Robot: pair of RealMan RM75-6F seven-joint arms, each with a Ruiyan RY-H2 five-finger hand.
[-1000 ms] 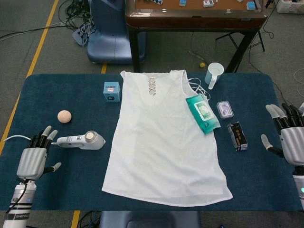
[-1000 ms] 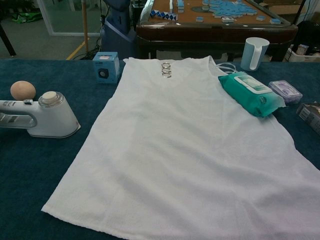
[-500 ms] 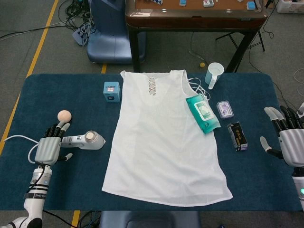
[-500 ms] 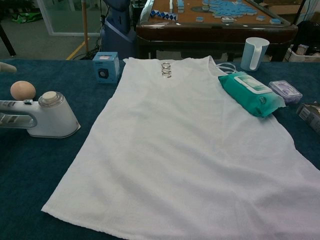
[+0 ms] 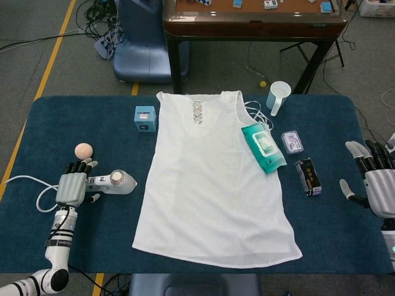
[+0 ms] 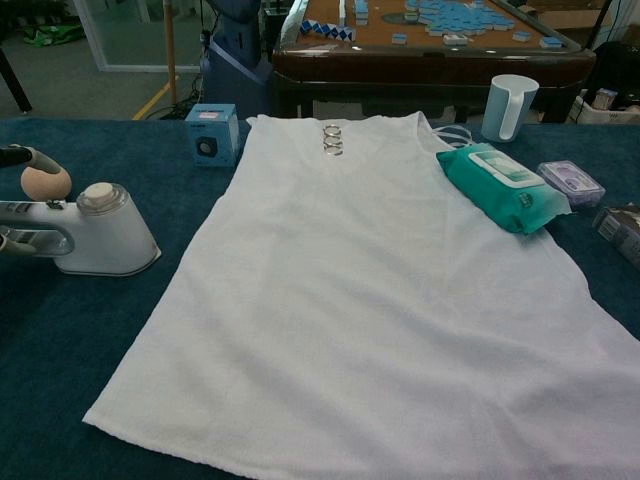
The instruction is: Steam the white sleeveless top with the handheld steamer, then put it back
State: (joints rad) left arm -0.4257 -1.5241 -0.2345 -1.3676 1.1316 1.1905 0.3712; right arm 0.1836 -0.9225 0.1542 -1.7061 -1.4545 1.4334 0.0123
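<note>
The white sleeveless top (image 5: 213,179) lies flat in the middle of the blue table (image 5: 345,240), neckline away from me; it also fills the chest view (image 6: 380,280). The white handheld steamer (image 5: 116,183) stands on its flat soleplate left of the top, head toward the garment. My left hand (image 5: 73,186) lies over the steamer's handle, fingers spread around it rather than closed. In the chest view one finger (image 6: 22,156) shows above the handle of the steamer (image 6: 95,235) and another below. My right hand (image 5: 375,185) hovers open at the table's right edge, holding nothing.
A peach ball (image 5: 83,150) sits just beyond my left hand. A small blue box (image 5: 145,117) stands by the top's left shoulder. A green wipes pack (image 5: 263,147) overlaps the top's right edge, with a cup (image 5: 278,96), clear case (image 5: 292,141) and black box (image 5: 308,176) nearby.
My left hand has moved forward and right from the table's front-left onto the steamer's handle. The right hand drifted slightly down. The steamer and top have not moved.
</note>
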